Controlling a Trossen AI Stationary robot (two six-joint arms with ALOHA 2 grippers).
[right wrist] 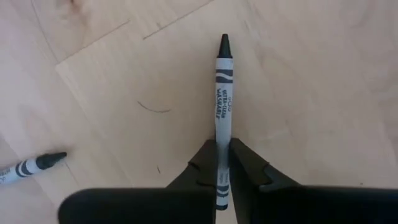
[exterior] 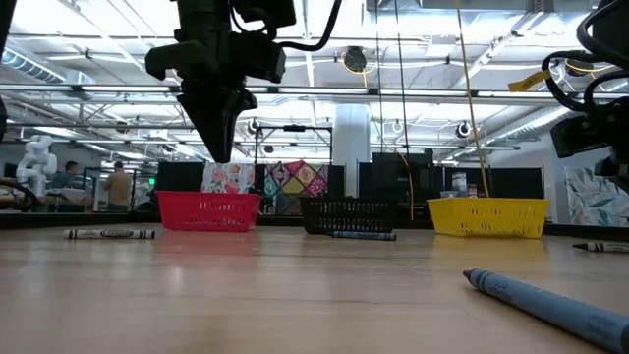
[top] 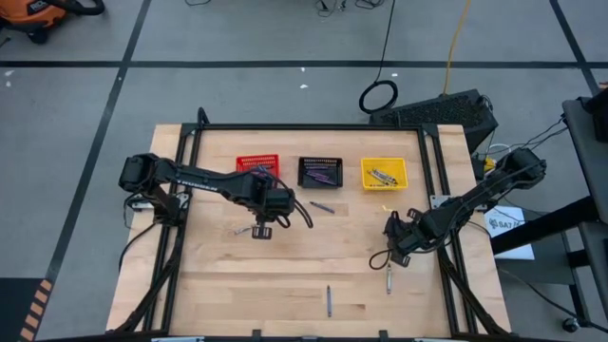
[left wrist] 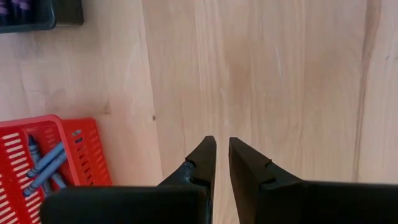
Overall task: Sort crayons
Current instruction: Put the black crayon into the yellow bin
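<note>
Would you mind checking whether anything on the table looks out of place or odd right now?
Nothing looks damaged or spilled. Several crayons lie loose on the table, such as one near the front edge and one before the black basket. The right gripper is shut on a grey crayon.

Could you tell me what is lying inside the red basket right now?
Blue crayons lie inside the red basket; at least three show. The left end effector hides its remaining contents.
</note>
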